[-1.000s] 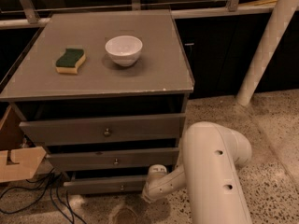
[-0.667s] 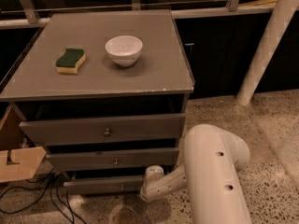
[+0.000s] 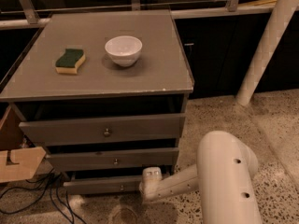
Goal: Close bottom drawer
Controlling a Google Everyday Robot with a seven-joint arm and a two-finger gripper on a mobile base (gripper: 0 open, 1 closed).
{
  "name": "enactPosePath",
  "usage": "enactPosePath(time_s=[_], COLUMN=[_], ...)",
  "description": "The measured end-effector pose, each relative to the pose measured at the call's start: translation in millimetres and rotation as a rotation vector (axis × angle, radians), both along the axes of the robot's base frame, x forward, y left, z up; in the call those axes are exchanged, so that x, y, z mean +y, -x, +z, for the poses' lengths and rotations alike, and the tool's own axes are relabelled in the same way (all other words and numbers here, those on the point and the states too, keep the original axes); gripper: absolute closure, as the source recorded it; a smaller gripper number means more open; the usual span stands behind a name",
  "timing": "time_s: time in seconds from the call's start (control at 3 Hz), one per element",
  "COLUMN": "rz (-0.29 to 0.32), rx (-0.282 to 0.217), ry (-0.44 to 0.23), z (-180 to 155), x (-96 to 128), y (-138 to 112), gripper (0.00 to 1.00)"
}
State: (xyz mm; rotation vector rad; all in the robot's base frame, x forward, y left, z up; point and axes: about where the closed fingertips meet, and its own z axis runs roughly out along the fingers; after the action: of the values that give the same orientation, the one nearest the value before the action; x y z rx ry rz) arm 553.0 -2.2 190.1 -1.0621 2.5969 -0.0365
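The bottom drawer (image 3: 105, 186) is the slimmest grey front at the foot of the grey cabinet (image 3: 140, 64), with a tiny metal knob (image 3: 121, 187) at its centre. It stands out a little from the cabinet, with a dark gap above it. My gripper (image 3: 150, 180) is at the end of the white arm (image 3: 224, 171), low by the floor, against the right end of the bottom drawer's front. Whether it touches the panel is not clear.
The mid-height drawer (image 3: 114, 160) and the tallest drawer (image 3: 105, 129) sit above. A white bowl (image 3: 123, 50) and a green-yellow sponge (image 3: 70, 60) lie on the cabinet top. A cardboard box (image 3: 16, 162) and cables (image 3: 42, 197) are at the left. A white post (image 3: 271, 41) stands at the right.
My gripper has edged slightly left, toward the right end of the bottom drawer front. The drawer itself shows no clear movement.
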Motion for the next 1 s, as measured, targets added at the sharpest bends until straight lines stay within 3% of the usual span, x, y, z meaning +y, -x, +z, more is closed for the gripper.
enactPosePath(time_s=[0.33, 0.67, 1.0], rz=[-0.041, -0.041, 0.008], rx=[-0.059, -0.058, 0.002], ry=[0.009, 0.009, 0.048], z=[6, 6, -22], x=[-8, -8, -7], y=[-18, -18, 0], gripper=[1.0, 1.0, 1.0])
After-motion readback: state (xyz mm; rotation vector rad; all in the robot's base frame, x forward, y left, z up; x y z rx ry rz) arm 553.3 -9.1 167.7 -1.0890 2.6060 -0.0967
